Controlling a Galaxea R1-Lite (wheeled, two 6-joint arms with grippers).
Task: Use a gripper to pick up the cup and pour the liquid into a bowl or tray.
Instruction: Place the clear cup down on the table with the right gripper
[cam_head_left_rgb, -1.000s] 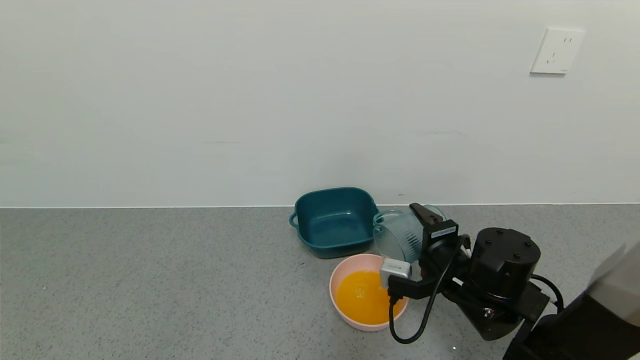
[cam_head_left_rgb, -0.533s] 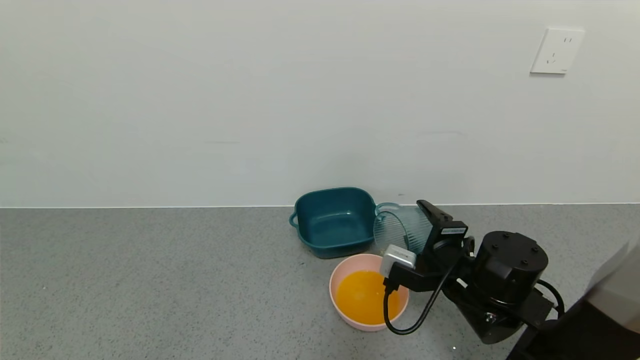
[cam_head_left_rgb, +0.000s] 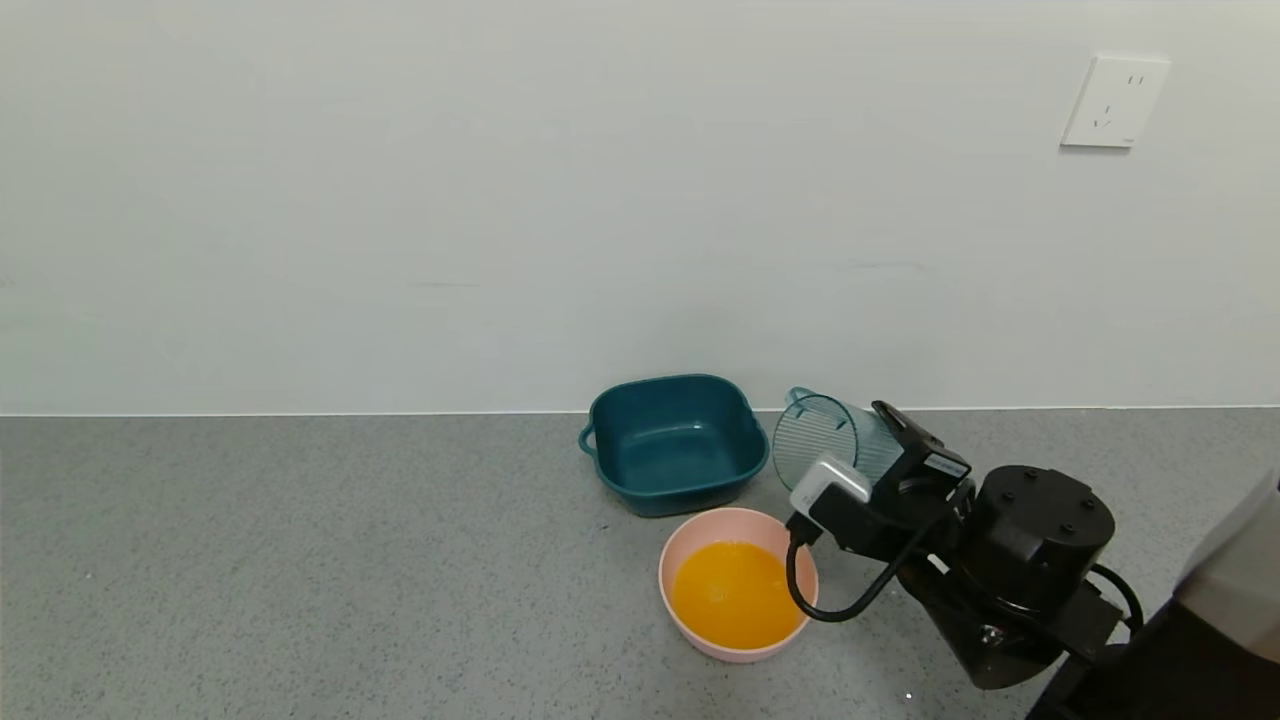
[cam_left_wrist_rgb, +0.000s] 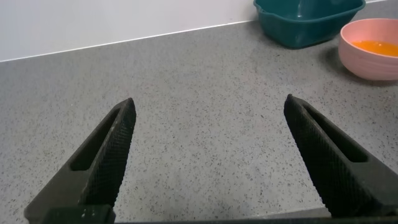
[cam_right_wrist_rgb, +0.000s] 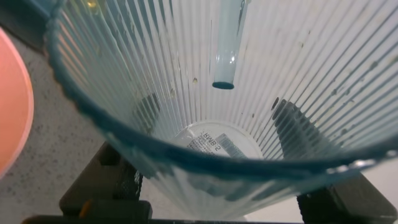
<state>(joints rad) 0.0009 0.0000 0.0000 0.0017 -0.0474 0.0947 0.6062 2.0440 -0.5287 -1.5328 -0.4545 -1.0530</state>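
Note:
My right gripper (cam_head_left_rgb: 868, 462) is shut on the translucent blue-green ribbed cup (cam_head_left_rgb: 822, 446) and holds it tilted above the counter, beside the teal basin and behind the pink bowl. In the right wrist view the cup (cam_right_wrist_rgb: 217, 112) fills the frame and looks empty; dark fingers (cam_right_wrist_rgb: 297, 134) show through its sides. The round pale pink bowl (cam_head_left_rgb: 700, 538) holds the orange liquid (cam_head_left_rgb: 730, 593); it also shows in the left wrist view (cam_left_wrist_rgb: 367, 62). My left gripper (cam_left_wrist_rgb: 208, 162) is open and empty over bare counter, out of the head view.
A dark teal square basin (cam_head_left_rgb: 672, 442) stands empty against the wall, just behind the pink bowl; it also shows in the left wrist view (cam_left_wrist_rgb: 308, 25). The grey speckled counter (cam_head_left_rgb: 300, 560) stretches left. A wall socket (cam_head_left_rgb: 1113, 101) is at the upper right.
My right gripper has carried the cup right and back, away from above the pink bowl, and turned it more upright. The liquid stays in the bowl.

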